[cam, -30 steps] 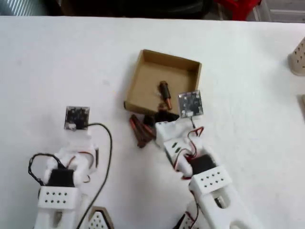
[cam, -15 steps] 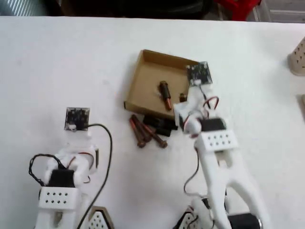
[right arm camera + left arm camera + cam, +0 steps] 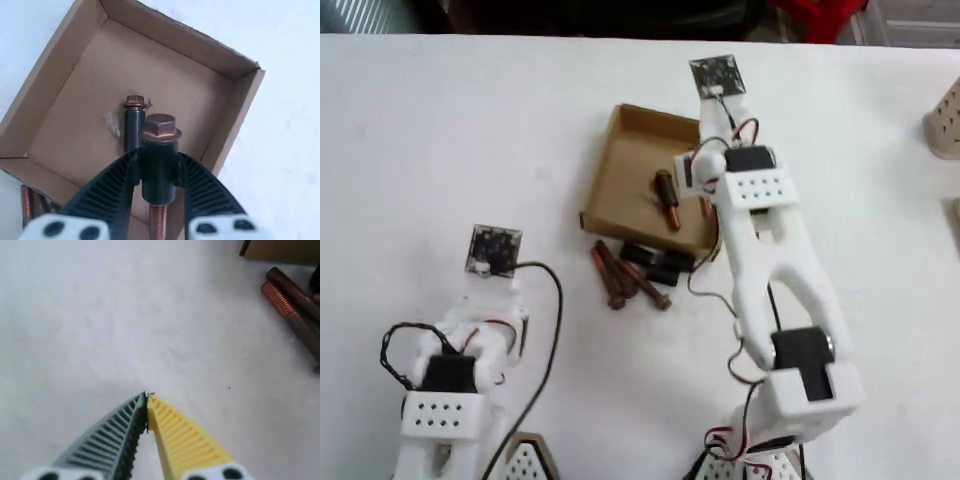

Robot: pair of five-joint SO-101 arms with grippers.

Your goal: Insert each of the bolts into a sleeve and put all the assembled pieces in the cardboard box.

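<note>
The right arm has swung from the loose bolts (image 3: 620, 275) up over the cardboard box (image 3: 220, 55) at twelve o'clock, its right gripper (image 3: 157, 161) clamped mid-sleeve on an assembled piece (image 3: 159, 132). It's stiff, smooth metal, probably slippery, so that hold suits. The left gripper (image 3: 146, 398) sits closed and empty at seven o'clock.

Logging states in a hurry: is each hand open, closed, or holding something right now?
Left hand: closed, holding nothing.
Right hand: closed on a sleeved bolt, above the cardboard box.
</note>
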